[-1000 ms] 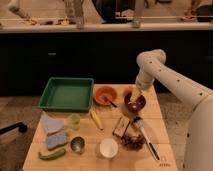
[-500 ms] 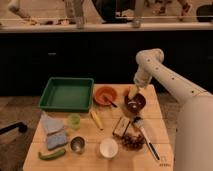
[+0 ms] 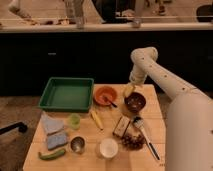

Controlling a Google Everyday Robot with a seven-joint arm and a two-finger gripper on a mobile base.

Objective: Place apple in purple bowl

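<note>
The purple bowl [image 3: 135,102] stands on the right side of the wooden table [image 3: 85,134], with a pale patch inside. My gripper [image 3: 129,90] hangs just above the bowl's left rim, between it and the orange bowl [image 3: 105,95]. The arm comes down to it from the upper right. I do not see the apple as a separate thing; it may be hidden at the gripper or inside the bowl.
A green tray [image 3: 67,93] sits at the back left. A banana [image 3: 95,119], a small green cup [image 3: 74,120], a blue cloth [image 3: 53,131], a metal cup [image 3: 77,144], a white cup [image 3: 108,148], grapes [image 3: 131,142], a packet [image 3: 121,126] and a long utensil [image 3: 144,134] crowd the front.
The gripper has drifted slightly left over the purple bowl's left rim. Nothing else on the table has moved.
</note>
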